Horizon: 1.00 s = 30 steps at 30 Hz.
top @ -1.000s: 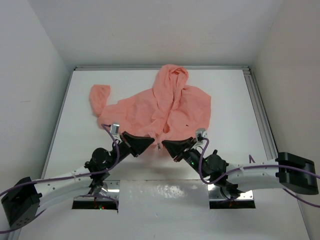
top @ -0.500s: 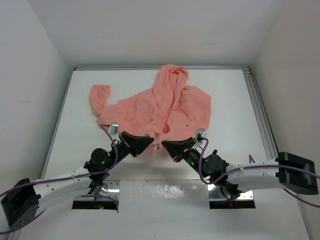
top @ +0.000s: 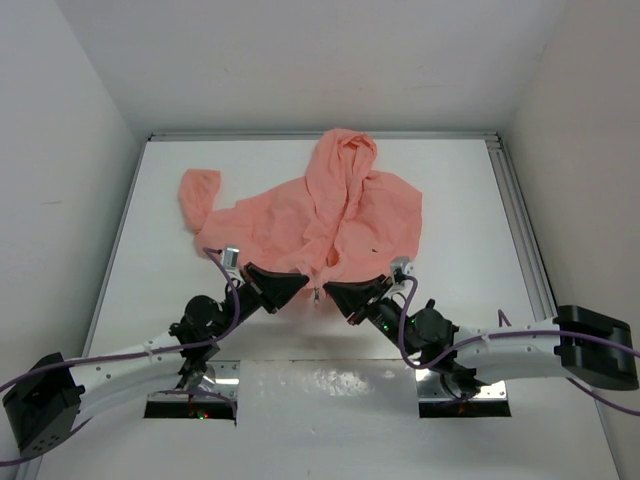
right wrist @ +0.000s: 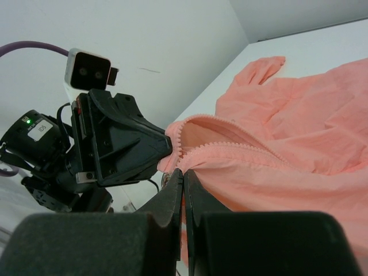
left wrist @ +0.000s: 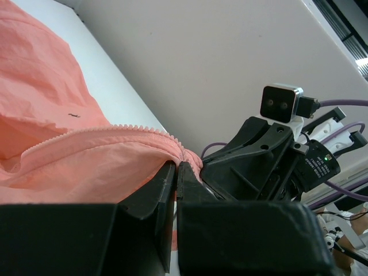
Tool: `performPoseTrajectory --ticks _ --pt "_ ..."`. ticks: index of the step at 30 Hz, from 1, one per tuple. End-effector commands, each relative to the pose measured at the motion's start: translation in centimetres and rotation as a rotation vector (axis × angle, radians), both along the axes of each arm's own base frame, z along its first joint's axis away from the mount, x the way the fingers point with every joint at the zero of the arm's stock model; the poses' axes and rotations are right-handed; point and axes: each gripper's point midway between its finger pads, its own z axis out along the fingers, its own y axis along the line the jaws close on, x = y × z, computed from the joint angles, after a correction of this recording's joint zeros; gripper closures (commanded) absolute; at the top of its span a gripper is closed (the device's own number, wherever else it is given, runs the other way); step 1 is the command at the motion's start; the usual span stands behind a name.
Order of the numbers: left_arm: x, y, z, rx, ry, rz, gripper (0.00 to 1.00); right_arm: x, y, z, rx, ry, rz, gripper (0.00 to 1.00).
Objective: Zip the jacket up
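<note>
Jacket (top: 330, 215): spread flat on the surface (top: 470, 200), hood farthest. Left hand (top: 303, 284) and right hand (top: 330, 289) each pinch its near hem, flanking the zipper (right wrist: 230, 147). Zipper teeth apart; zipping apparently not begun.

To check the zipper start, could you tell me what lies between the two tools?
In the top view, only the zipper end of the jacket lies between the left tool and the right tool, each shut on its hem.
</note>
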Motion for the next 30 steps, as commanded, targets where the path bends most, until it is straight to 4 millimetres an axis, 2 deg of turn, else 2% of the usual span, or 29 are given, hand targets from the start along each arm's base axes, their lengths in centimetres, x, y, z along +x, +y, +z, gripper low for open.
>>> performPoseTrajectory --ticks 1,23,30 --pt "-0.5 0.1 0.0 -0.02 -0.021 -0.011 1.0 -0.1 0.2 2.7 0.07 -0.032 0.006 1.0" --pt "-1.4 0.1 0.0 -0.033 -0.029 -0.053 1.0 0.2 0.2 2.8 0.066 -0.036 -0.013 1.0" --pt "-1.8 -0.2 -0.9 -0.01 -0.014 -0.081 1.0 0.3 0.3 3.4 0.068 -0.052 -0.017 1.0"
